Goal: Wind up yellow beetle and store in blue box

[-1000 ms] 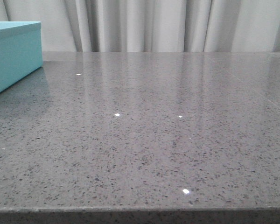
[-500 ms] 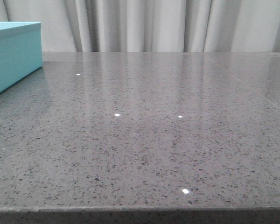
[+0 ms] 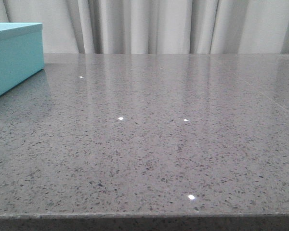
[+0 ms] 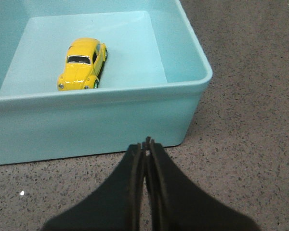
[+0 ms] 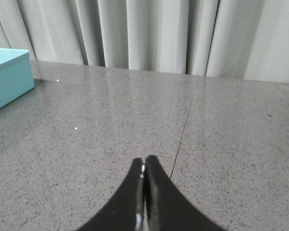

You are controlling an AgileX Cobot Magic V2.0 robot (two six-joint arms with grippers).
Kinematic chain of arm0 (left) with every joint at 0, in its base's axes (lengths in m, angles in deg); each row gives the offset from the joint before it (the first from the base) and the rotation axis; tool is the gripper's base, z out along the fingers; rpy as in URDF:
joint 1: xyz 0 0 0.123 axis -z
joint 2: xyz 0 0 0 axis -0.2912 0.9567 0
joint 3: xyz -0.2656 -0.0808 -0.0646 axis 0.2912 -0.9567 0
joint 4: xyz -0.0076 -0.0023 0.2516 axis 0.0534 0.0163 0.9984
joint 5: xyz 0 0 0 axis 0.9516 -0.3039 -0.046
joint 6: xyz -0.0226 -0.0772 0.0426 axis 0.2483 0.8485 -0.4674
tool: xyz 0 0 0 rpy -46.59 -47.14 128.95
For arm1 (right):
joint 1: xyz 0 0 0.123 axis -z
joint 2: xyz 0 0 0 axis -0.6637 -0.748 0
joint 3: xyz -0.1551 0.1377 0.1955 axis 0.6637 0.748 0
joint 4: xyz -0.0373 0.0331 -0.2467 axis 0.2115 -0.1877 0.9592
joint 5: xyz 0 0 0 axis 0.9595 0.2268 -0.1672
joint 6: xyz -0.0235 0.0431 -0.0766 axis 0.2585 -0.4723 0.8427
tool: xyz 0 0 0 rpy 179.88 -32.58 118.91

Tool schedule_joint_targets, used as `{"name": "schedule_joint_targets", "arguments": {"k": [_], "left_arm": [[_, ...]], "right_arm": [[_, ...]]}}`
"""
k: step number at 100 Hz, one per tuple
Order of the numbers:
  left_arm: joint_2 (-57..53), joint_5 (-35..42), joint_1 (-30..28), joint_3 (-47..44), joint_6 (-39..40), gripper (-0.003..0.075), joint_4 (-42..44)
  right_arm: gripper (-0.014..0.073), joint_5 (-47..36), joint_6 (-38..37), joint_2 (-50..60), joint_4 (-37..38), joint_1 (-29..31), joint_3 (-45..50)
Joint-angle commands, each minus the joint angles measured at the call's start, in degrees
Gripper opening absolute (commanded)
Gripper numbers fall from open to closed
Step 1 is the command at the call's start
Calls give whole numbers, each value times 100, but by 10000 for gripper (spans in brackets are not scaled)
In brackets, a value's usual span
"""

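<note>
The yellow beetle (image 4: 82, 63) rests on the floor of the open blue box (image 4: 115, 118), close to its near wall, wheels down. My left gripper (image 4: 145, 144) is shut and empty, just outside that wall over the grey table. In the front view only a corner of the blue box (image 3: 14, 55) shows at the far left; neither gripper appears there. My right gripper (image 5: 144, 163) is shut with nothing in it, above bare table well to the right of the blue box (image 5: 7, 77).
A speckled grey stone table (image 3: 154, 144) fills the front view, with its front edge at the bottom. Pale curtains (image 3: 154, 26) hang behind it. A thin seam (image 5: 183, 130) in the tabletop runs past my right gripper.
</note>
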Motion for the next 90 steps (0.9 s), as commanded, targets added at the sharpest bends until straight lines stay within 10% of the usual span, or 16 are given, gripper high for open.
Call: {"name": "schedule_joint_targets", "arguments": {"k": [1,90], "left_arm": [[-30,425,-3,108,8,-19,-155],[-160,453,855,24,8,-19,-55]], "right_arm": [[-67,-622,47,3,128,-7,-89],[-67,-622,47,3,128,-7,-89]]}}
